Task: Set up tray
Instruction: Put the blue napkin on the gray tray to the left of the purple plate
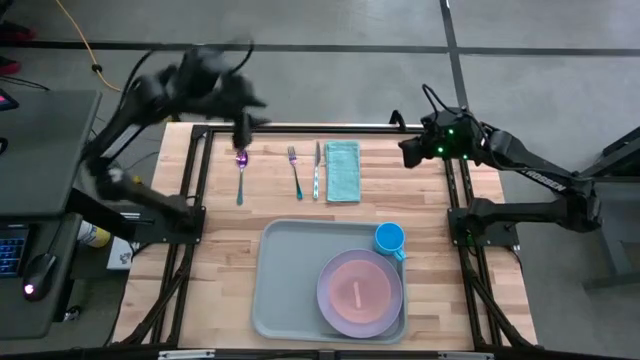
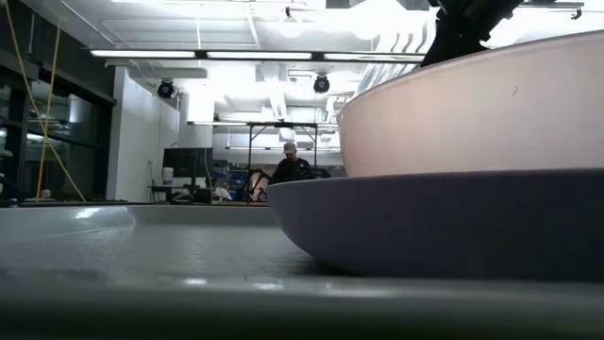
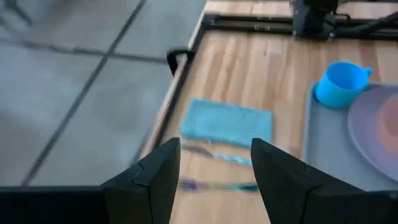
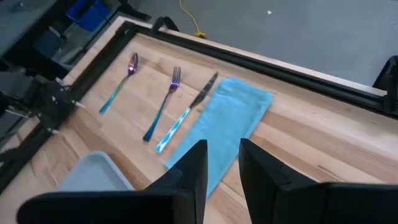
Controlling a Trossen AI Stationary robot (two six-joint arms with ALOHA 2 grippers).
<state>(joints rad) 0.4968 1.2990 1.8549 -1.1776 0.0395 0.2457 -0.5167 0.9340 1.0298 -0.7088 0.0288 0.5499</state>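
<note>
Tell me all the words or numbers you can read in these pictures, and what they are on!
White lettering on the right arm: too small and blurred to read.
Tray, plates, cup, cutlery and napkin: no writing shows.
Screens in the room behind the table: too far off to read.

Right gripper (image 4: 222, 163) is held above the wooden table (image 4: 323, 143), fingers (image 4: 193, 168) slightly parted with a narrow gap, nothing held between them. A teal napkin (image 4: 227, 127) is laid flat ahead of the fingers. Just beside it, a knife (image 4: 186, 115), a fork (image 4: 163, 102) and a spoon (image 4: 118, 84) are lined up, apart from each other. A corner of the tray (image 4: 93, 171) is seen near the spoon's side. A black frame rail (image 4: 261, 65) is run along the table edge.
</note>
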